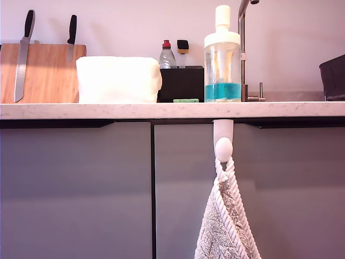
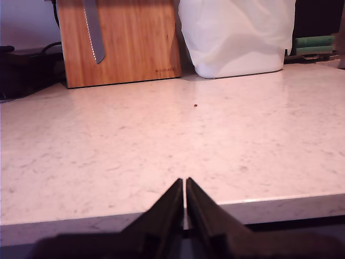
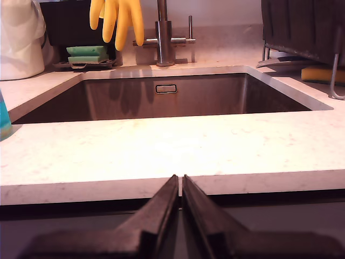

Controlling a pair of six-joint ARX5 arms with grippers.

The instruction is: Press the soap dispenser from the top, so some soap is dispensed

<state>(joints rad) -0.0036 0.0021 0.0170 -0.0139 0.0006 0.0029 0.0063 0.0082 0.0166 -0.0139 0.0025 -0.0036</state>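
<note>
**Both end effectors closed, clear of dispenser**

The tall clear cylindrical soap dispenser (image 1: 222, 54), holding teal soap (image 1: 222, 91), stands on the pale speckled stone desk (image 1: 108, 110). My first end effector (image 2: 185, 186) and second end effector (image 3: 180, 182) are closed, empty, at the desk edge.

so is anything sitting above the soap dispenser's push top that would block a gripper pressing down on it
Nothing visible does. The tall clear soap dispenser has open space over its white push-top; the metal faucet rises just beside it on the exterior view's right.

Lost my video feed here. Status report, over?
My first gripper shut, empty, at the counter edge. My second gripper same, facing the sink. Soap dispenser upright, untouched. Nothing over its top.
</note>
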